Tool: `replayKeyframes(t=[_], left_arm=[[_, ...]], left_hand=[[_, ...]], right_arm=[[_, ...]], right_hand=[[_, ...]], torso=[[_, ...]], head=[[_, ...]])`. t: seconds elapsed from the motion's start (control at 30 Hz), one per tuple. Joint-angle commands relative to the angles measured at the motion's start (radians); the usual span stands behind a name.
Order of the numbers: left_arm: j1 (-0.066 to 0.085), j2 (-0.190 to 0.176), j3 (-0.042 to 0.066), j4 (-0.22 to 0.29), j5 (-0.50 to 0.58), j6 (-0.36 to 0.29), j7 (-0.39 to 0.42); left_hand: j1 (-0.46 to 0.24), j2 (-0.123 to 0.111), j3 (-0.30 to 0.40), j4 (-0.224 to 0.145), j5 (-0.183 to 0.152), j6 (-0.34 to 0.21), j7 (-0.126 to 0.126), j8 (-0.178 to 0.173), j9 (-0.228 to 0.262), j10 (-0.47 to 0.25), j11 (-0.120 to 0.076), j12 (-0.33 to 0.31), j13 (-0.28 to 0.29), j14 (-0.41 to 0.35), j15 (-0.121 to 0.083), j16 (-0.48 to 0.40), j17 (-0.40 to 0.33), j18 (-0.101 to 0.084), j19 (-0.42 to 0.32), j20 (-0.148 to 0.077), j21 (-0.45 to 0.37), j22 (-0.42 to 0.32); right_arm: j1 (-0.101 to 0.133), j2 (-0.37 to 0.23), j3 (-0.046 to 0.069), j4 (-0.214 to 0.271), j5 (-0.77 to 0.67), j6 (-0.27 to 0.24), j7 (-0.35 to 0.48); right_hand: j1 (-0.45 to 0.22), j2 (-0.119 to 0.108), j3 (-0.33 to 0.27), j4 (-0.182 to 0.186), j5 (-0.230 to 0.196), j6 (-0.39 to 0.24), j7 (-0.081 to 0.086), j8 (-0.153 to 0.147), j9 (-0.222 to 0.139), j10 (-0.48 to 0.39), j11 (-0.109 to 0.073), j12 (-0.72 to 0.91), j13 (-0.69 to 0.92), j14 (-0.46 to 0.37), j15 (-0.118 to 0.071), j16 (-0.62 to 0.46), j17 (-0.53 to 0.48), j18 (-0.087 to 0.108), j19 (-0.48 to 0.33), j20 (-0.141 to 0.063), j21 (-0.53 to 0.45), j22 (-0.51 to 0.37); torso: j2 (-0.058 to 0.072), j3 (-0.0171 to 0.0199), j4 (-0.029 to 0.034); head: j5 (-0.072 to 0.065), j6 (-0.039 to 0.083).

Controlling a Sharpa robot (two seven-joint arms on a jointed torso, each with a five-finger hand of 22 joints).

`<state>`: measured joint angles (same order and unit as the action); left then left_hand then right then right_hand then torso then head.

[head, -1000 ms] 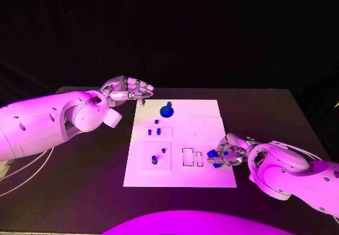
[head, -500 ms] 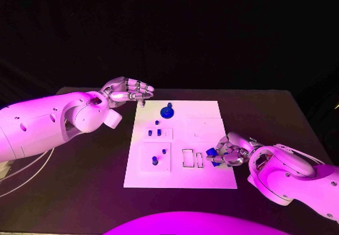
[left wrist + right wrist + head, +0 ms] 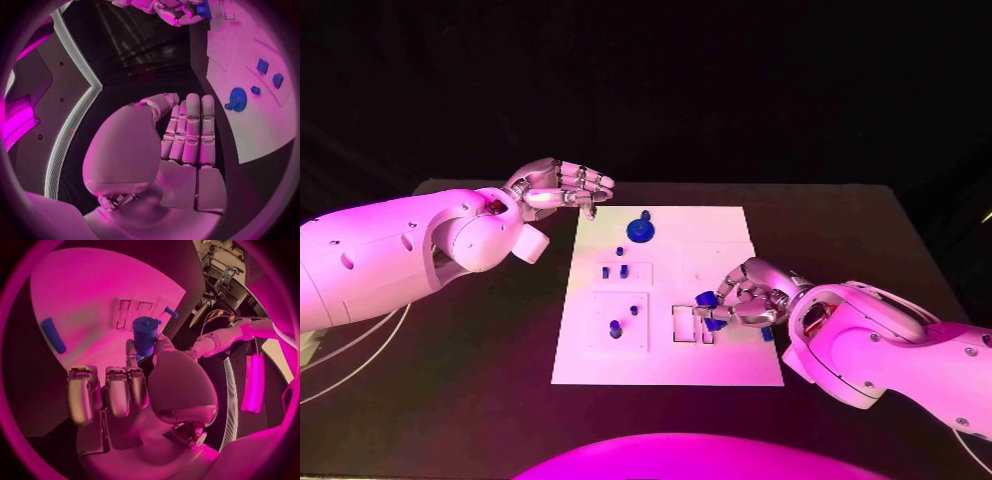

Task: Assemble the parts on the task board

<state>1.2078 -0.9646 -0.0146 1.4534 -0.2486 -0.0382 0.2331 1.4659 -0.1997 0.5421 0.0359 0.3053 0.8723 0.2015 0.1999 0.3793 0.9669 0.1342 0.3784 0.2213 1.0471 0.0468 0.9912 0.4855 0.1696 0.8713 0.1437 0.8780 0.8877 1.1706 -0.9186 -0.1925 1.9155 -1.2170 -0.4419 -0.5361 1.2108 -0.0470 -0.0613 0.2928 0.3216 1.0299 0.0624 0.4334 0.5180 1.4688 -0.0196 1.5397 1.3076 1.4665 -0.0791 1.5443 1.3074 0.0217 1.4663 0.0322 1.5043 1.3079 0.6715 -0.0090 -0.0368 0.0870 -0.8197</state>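
Task board (image 3: 718,365) carries blue parts; right hand (image 3: 740,300) fingers grasp one; left hand (image 3: 564,186) part open.

The task board (image 3: 668,360) lies mid-table. The right hand (image 3: 740,297) hovers over its near right part, pinching a blue part (image 3: 708,299) just above the narrow slots (image 3: 684,323). Another blue piece (image 3: 767,334) lies just right of that hand. The left hand (image 3: 563,186) hangs off the board's far left corner, fingers extended, holding nothing. A round blue knob (image 3: 640,229) stands at the far end
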Motion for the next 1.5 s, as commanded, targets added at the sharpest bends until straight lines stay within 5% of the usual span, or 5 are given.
replayKeyframes(t=[0.03, 0.3, 1.03, 1.4, 1.5], left_arm=[[0.000, 0.002, 0.001, 0.003, 0.009, 0.014, 0.006], [0.000, 0.002, 0.001, 0.004, 0.009, 0.014, 0.007], [0.000, -0.002, 0.001, 0.006, 0.009, 0.018, 0.003], [0.001, -0.003, 0.001, 0.006, 0.009, 0.018, 0.002], [0.001, -0.003, 0.001, 0.006, 0.009, 0.018, 0.001]], left_hand=[[-0.008, 0.004, 0.000, -0.001, 0.006, -0.002, 0.001, 0.001, -0.001, -0.008, 0.000, 0.004, -0.001, -0.003, 0.007, -0.006, 0.002, 0.015, -0.006, 0.001, -0.003, 0.000], [-0.008, 0.004, 0.000, -0.001, 0.006, -0.002, 0.001, 0.001, -0.001, -0.008, 0.000, 0.004, -0.001, -0.003, 0.007, -0.006, 0.002, 0.015, -0.006, 0.001, -0.003, 0.000], [-0.008, 0.004, 0.000, -0.001, 0.006, -0.002, 0.001, 0.001, -0.001, -0.008, 0.000, 0.004, -0.001, -0.003, 0.007, -0.006, 0.002, 0.015, -0.006, 0.001, -0.003, 0.000], [-0.008, 0.004, 0.000, -0.001, 0.006, -0.002, 0.001, 0.001, -0.001, -0.008, 0.000, 0.004, -0.001, -0.003, 0.007, -0.006, 0.002, 0.015, -0.006, 0.001, -0.003, 0.000], [-0.009, 0.006, 0.001, -0.002, 0.006, -0.002, 0.000, 0.001, -0.001, -0.009, 0.000, 0.006, -0.002, -0.003, 0.006, -0.007, 0.003, 0.015, -0.006, 0.001, -0.004, -0.001]], right_arm=[[-0.008, 0.022, -0.001, -0.014, 0.064, 0.055, 0.010], [-0.026, 0.075, -0.002, -0.054, 0.045, 0.084, -0.016], [-0.039, 0.137, -0.002, -0.119, -0.061, 0.083, -0.056], [-0.040, 0.149, -0.002, -0.127, -0.070, 0.077, -0.065], [-0.040, 0.150, -0.002, -0.129, -0.074, 0.093, -0.072]], right_hand=[[0.003, 0.022, -0.002, 0.001, -0.010, 0.024, -0.016, 0.006, 0.008, 0.081, -0.006, -0.002, 0.234, 0.091, -0.007, 0.004, 0.196, -0.009, 0.089, -0.010, -0.004, 0.246], [-0.034, 0.030, -0.028, 0.000, -0.080, 0.025, -0.017, 0.015, 0.009, 0.081, -0.006, -0.004, 0.233, 0.091, -0.008, 0.003, 0.195, -0.008, 0.088, -0.011, -0.008, 0.245], [-0.054, 0.031, -0.049, 0.001, -0.107, 0.028, -0.019, 0.024, 0.012, 0.079, -0.007, -0.008, 0.231, 0.091, -0.008, 0.003, 0.195, -0.007, 0.087, -0.011, -0.011, 0.244], [-0.117, 0.036, -0.093, 0.003, -0.207, 0.024, -0.019, 0.043, 0.019, 0.077, -0.007, -0.014, 0.229, 0.090, -0.008, 0.002, 0.193, -0.006, 0.086, -0.011, -0.017, 0.242], [-0.158, 0.020, -0.104, 0.004, -0.256, 0.021, -0.019, 0.051, 0.021, 0.076, -0.007, -0.017, 0.227, 0.090, -0.009, 0.001, 0.191, -0.006, 0.085, -0.011, -0.019, 0.242]], torso=[[0.001, -0.0003, 0.0010], [0.002, 0.0009, 0.0007], [0.003, 0.0017, -0.0001], [0.001, 0.0014, -0.0011], [0.001, 0.0012, -0.0009]], head=[[-0.001, -0.002], [0.002, -0.004], [0.009, -0.007], [0.011, -0.006], [0.011, -0.005]])
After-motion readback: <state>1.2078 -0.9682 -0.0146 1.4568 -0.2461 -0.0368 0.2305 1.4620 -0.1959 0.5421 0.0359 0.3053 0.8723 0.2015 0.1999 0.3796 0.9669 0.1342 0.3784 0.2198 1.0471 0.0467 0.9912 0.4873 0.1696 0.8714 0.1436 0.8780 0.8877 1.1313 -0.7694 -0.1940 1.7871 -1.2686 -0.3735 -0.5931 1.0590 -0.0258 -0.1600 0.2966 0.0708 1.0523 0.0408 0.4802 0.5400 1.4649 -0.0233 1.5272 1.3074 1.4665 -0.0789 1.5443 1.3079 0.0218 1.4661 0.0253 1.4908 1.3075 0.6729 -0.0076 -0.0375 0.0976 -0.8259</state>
